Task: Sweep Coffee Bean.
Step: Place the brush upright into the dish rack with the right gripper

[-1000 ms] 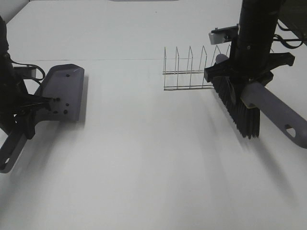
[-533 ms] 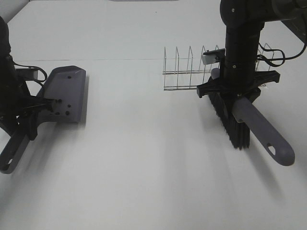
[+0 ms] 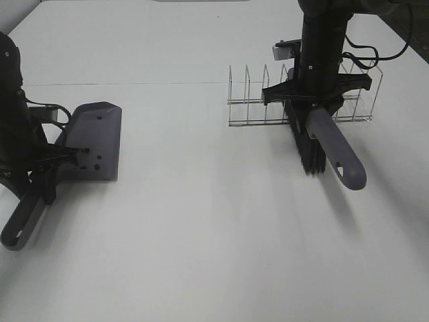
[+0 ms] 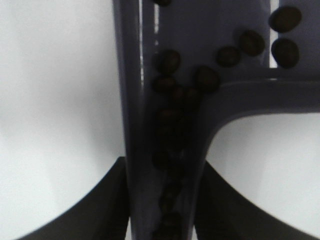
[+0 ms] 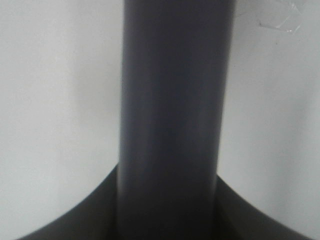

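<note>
A grey dustpan (image 3: pixel 97 137) lies on the white table at the left, and my left gripper (image 3: pixel 50 161) is shut on its handle. Coffee beans (image 3: pixel 93 157) show as a few dark specks on the pan. The left wrist view has several coffee beans (image 4: pixel 167 61) lying along the groove of the dustpan (image 4: pixel 132 100) handle, with my left gripper (image 4: pixel 162 210) closed around it. My right gripper (image 3: pixel 315 97) is shut on the grey handle of the brush (image 3: pixel 335 151), whose black bristles hang just in front of the wire rack. The brush (image 5: pixel 170 120) handle fills the right wrist view, clamped by my right gripper (image 5: pixel 167 220).
A clear wire rack (image 3: pixel 251 100) stands at the back right, directly behind the brush. The white table (image 3: pixel 201 235) stretches wide between dustpan and brush. The dustpan's handle end (image 3: pixel 19 231) points toward the front left edge.
My right arm has carried the brush leftward and back, up against the rack. The left arm has lowered the dustpan slightly.
</note>
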